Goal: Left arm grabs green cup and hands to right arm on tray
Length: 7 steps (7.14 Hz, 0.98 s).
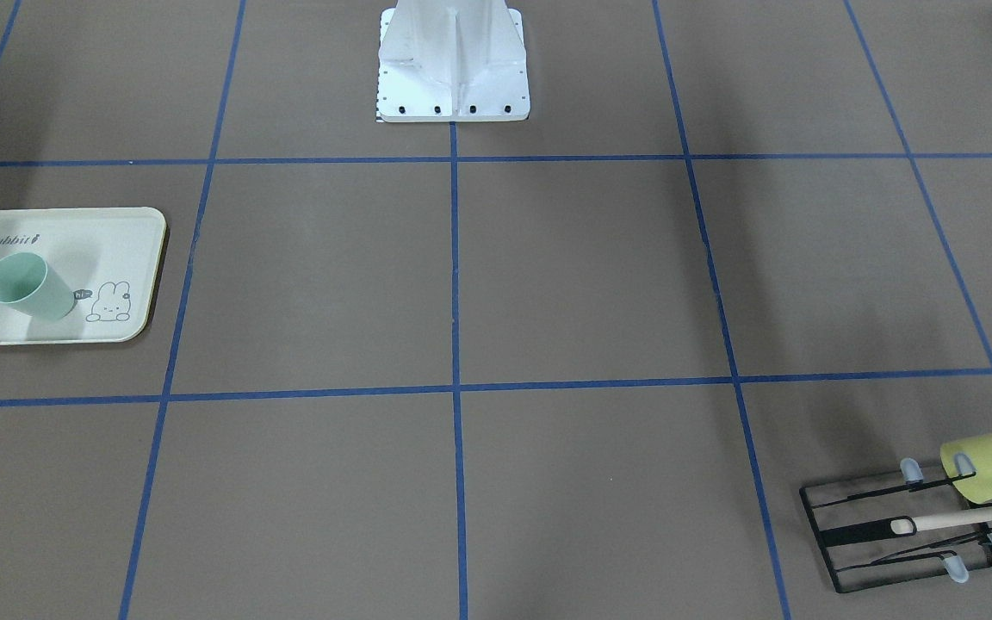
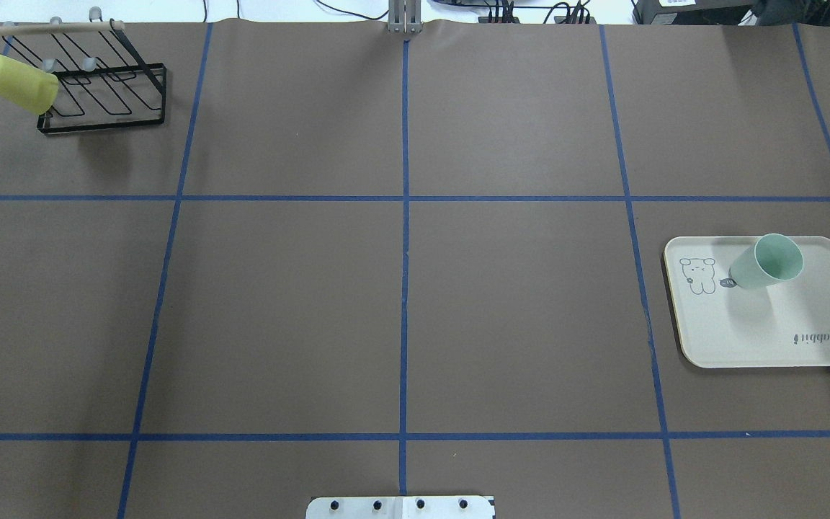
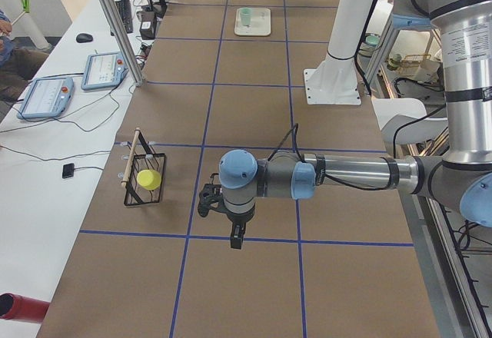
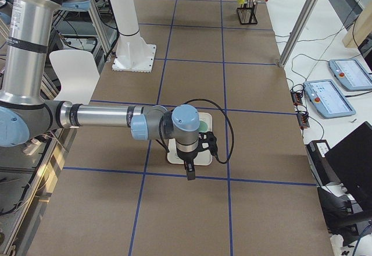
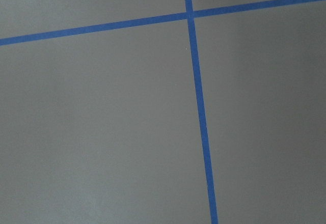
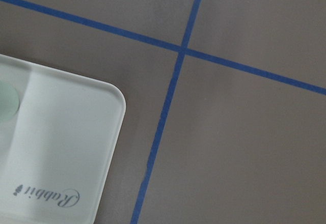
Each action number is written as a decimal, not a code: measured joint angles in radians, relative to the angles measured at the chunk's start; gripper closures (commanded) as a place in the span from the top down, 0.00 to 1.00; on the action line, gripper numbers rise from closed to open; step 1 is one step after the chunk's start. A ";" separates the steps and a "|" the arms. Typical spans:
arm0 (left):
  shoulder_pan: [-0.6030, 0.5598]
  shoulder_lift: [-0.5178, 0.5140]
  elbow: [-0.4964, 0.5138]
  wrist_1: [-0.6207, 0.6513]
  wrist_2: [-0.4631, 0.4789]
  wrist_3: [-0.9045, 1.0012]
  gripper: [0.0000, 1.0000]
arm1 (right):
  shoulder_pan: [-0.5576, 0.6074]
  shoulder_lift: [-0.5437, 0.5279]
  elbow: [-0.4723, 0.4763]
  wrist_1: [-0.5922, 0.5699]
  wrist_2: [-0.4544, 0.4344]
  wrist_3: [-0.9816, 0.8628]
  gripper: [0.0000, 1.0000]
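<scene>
The pale mint-green cup (image 2: 768,263) stands upright on the cream "Rabbit" tray (image 2: 761,339), next to the rabbit drawing. It also shows in the front view (image 1: 27,287) on the tray (image 1: 117,232). The right wrist view shows the tray's corner (image 6: 61,147) and a sliver of the cup (image 6: 6,102). The right gripper (image 4: 189,171) hangs high above the tray's near edge and shows only in the exterior right view. The left gripper (image 3: 234,234) hangs above bare table and shows only in the exterior left view. I cannot tell whether either is open or shut.
A black wire rack (image 2: 105,94) with a wooden bar stands at the far left corner. A yellow-green cup (image 2: 19,83) hangs on its end. The white robot base (image 1: 453,77) sits at the table's middle edge. Blue tape lines grid the brown table.
</scene>
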 measured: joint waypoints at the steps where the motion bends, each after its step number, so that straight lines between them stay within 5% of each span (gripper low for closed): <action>1: -0.001 -0.002 0.000 -0.002 0.000 -0.001 1.00 | 0.000 -0.003 -0.017 0.001 0.000 -0.001 1.00; 7: 0.000 -0.002 -0.011 -0.022 -0.001 0.007 1.00 | 0.001 0.000 -0.040 0.001 0.009 0.007 1.00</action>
